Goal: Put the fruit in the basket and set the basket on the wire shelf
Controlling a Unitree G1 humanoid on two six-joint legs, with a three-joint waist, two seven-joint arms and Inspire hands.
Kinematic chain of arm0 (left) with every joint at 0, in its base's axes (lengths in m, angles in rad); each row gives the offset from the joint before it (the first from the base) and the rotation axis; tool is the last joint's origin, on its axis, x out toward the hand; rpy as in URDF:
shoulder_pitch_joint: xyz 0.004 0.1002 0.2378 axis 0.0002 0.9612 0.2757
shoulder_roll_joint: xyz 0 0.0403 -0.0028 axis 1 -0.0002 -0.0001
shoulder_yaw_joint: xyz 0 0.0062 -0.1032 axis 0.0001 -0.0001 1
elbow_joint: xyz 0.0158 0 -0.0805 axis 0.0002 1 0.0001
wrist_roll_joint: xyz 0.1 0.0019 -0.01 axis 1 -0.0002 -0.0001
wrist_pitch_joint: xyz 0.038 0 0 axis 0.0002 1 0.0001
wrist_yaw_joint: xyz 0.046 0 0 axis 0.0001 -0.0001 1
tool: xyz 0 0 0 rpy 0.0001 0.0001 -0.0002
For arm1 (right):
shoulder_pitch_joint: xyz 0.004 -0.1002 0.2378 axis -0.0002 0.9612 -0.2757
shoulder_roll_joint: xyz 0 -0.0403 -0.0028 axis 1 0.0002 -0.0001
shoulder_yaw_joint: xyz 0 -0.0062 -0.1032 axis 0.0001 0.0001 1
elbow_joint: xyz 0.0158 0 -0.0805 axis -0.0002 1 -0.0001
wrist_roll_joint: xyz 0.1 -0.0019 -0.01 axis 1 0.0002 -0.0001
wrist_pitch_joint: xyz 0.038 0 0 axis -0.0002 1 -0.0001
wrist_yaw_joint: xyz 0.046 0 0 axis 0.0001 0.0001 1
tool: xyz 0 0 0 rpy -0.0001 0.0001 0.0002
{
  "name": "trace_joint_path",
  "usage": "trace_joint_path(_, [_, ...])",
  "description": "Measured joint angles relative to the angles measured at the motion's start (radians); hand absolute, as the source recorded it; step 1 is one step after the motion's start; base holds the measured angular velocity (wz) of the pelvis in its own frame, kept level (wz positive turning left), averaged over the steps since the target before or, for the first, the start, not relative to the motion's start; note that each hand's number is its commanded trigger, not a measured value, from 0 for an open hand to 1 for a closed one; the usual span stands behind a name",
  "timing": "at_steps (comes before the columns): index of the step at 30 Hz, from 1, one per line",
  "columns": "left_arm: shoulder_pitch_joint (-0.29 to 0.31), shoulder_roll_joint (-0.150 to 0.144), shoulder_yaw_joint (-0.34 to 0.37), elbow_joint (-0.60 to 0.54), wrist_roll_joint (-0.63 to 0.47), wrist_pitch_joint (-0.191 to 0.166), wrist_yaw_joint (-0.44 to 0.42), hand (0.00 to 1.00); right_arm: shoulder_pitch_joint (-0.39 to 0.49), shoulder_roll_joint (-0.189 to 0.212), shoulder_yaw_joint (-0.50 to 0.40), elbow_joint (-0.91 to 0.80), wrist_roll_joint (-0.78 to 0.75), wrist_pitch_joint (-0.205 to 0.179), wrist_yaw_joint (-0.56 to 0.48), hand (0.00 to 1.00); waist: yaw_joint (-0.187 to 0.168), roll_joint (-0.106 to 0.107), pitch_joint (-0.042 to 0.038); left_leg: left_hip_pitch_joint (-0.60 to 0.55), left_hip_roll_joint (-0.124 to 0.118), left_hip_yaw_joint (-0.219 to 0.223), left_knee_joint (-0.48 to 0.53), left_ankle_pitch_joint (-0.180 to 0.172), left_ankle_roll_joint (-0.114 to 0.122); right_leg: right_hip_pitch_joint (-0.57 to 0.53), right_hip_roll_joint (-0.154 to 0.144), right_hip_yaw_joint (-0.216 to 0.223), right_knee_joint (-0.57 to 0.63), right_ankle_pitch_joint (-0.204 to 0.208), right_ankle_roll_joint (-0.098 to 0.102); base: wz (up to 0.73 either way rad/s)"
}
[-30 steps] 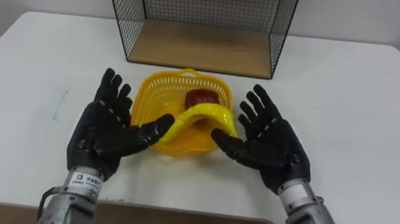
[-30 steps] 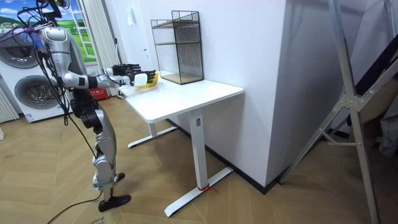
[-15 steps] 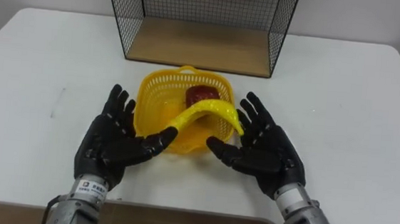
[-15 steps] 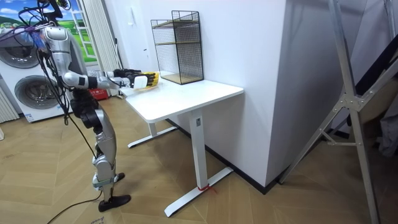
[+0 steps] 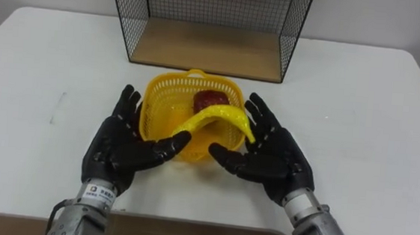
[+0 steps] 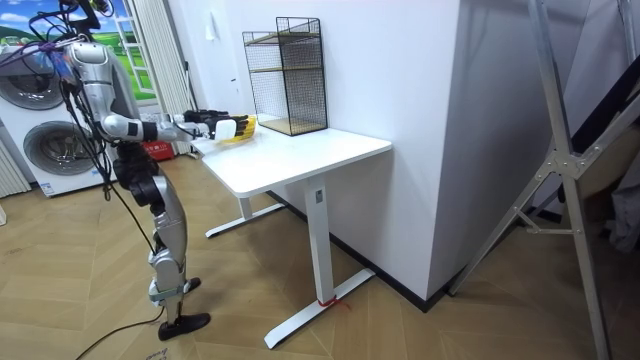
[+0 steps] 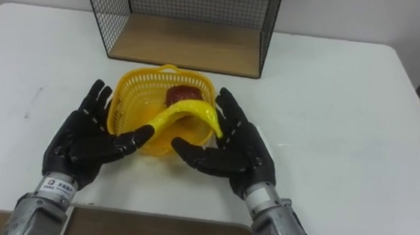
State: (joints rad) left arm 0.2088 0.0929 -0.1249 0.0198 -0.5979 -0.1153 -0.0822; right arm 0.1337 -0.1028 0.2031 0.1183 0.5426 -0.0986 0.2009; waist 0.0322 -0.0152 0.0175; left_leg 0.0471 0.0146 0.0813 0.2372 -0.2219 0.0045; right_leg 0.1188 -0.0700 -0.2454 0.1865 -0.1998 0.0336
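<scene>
The yellow basket [image 5: 158, 106] sits on the worktop [image 5: 361, 107] just before the wire shelf [image 5: 208, 50], with a banana [image 5: 214, 118] and a red fruit [image 5: 210, 101] already in it. Our left hand [image 5: 121, 149] and right hand [image 5: 276, 156] flank it, fingers straight and spread, grasping nothing. We judge the fruit step done. Next we must press our palms to its walls, lift it, and carry it into the shelf.

Yellow basket [image 5: 160, 102] — banana [image 5: 214, 118] arched across it, red fruit [image 5: 210, 100] inside — before wire shelf [image 5: 208, 50].
</scene>
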Motion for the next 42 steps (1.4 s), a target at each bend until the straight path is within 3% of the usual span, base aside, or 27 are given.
trace_joint_path(12, [-0.002,0.012,0.002,-0.038,0.0,0.0,0.0,0.0,0.0,-0.002,0.001,0.0,0.0,0.0,-0.002,0.0,0.0,0.002,0.0009,0.0,0.001,0.0,0.0,0.0,0.0,0.0,0.001,0.0,-0.001,0.0,-0.001,0.0])
trace_joint_path(22, [-0.002,0.011,-0.027,-0.018,0.014,0.0,0.001,0.0,-0.023,0.003,0.01,0.024,-0.072,0.0,-0.008,0.0,-0.004,0.015,0.0066,0.005,0.001,0.0,0.0,0.0,0.0,0.003,0.0,-0.001,0.001,0.0,-0.001,0.0])
trace_joint_path(42, [0.001,0.009,-0.088,0.072,0.053,-0.007,0.005,0.0,-0.024,0.019,0.012,0.026,-0.076,0.0,-0.017,0.0,-0.052,0.025,0.0011,0.015,0.0,0.009,-0.006,0.0,0.0,0.006,0.001,0.011,-0.001,0.0,-0.001,-0.01])
